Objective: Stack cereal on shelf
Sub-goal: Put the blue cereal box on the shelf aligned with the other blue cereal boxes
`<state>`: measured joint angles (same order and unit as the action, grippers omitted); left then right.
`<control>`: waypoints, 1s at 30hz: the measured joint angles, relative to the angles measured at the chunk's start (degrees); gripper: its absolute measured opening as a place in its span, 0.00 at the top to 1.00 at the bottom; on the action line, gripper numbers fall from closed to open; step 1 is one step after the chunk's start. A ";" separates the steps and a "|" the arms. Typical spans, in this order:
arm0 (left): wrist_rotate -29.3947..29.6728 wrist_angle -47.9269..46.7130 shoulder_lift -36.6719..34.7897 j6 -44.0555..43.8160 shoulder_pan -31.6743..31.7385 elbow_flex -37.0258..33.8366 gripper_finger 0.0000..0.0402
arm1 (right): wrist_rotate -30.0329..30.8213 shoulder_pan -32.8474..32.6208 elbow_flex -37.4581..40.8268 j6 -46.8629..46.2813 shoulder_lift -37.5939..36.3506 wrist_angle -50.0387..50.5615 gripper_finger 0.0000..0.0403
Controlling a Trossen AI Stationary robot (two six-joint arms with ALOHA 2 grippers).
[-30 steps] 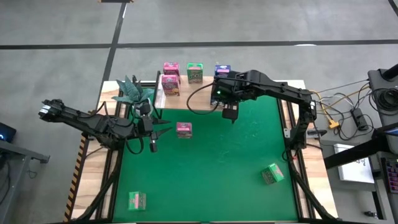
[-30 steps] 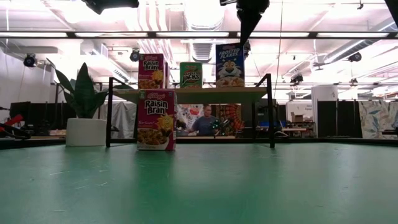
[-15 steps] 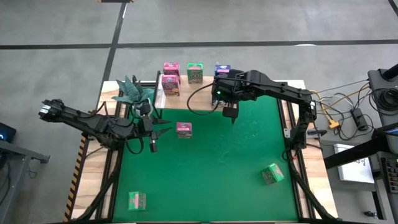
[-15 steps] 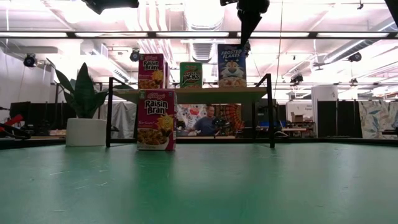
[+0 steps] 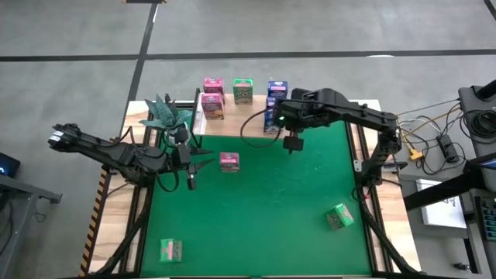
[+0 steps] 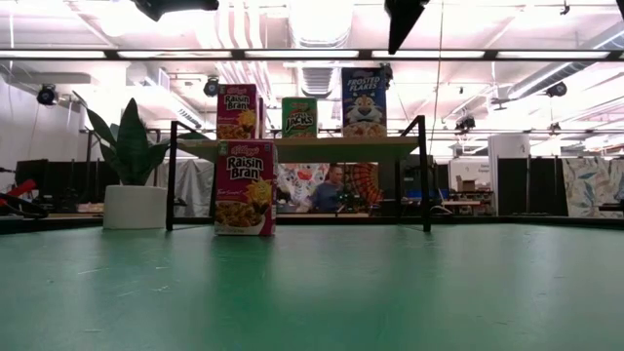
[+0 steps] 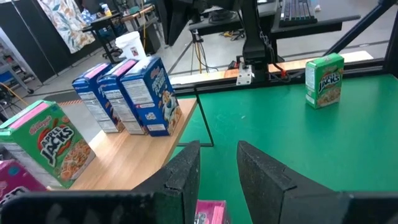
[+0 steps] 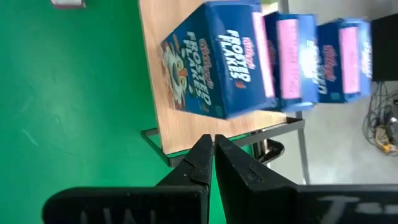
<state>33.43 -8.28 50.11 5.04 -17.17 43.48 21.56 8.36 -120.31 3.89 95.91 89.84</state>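
The shelf (image 6: 297,147) stands at the mat's far edge. On it stand pink cereal boxes (image 5: 212,96), a green one (image 5: 242,91) and a row of three blue ones (image 8: 283,59). A pink box (image 5: 229,161) stands upright on the mat in front of the shelf. Two green boxes (image 5: 339,216) (image 5: 170,249) sit on the mat nearer the front edge. My left gripper (image 5: 205,160) is open and empty, just left of the pink box on the mat. My right gripper (image 5: 293,144) is shut and empty, raised above the mat before the blue boxes.
A potted plant (image 5: 166,113) stands at the shelf's left end, beside my left arm. The shelf's black legs (image 6: 425,175) rise from the mat's far edge. Green mat (image 5: 263,217) lies bare between the boxes. A person (image 6: 327,192) sits beyond the table.
My right gripper has risen and drawn toward the table's right edge, away from the blue boxes on the shelf, and has stayed shut.
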 joint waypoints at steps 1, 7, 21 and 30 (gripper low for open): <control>0.00 0.80 0.39 0.13 -0.02 0.00 0.78 | -0.69 0.01 0.19 -0.13 -0.89 0.10 0.98; 0.00 8.97 5.88 6.28 0.02 0.00 0.78 | -2.13 -0.14 3.17 -1.84 -7.45 -3.48 0.98; -1.50 23.85 15.16 15.91 6.16 0.02 0.78 | -2.53 -0.23 31.22 4.33 -24.19 -33.51 0.98; -14.16 29.94 19.59 15.20 16.44 0.04 0.87 | -2.03 0.02 48.66 6.48 -32.61 -51.97 0.98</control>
<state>19.27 21.66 69.70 20.24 -0.72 43.53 19.53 8.38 -71.65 10.37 63.30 37.87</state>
